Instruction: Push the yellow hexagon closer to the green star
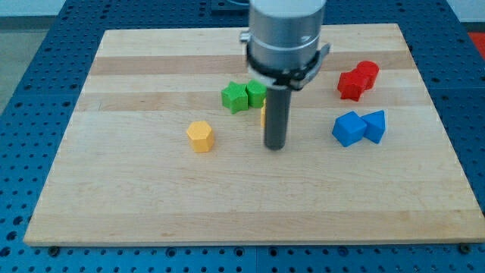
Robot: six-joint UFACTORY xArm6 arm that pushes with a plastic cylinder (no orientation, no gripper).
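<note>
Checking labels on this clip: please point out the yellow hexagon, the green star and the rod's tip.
yellow hexagon (201, 136): camera view, middle of its top face.
green star (236, 97): camera view, middle of its top face.
my tip (275, 146): camera view, very end of the rod, to the view's right of the hexagon.

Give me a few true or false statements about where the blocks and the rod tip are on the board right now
1. The yellow hexagon lies to the view's left of my tip. True.
2. My tip touches the yellow hexagon. False: bare board lies between them.
3. The green star sits beside a green cube. True.
4. The red blocks lie at the view's bottom left. False: they are at the upper right.
5. Two blue blocks sit together at the view's right. True.
</note>
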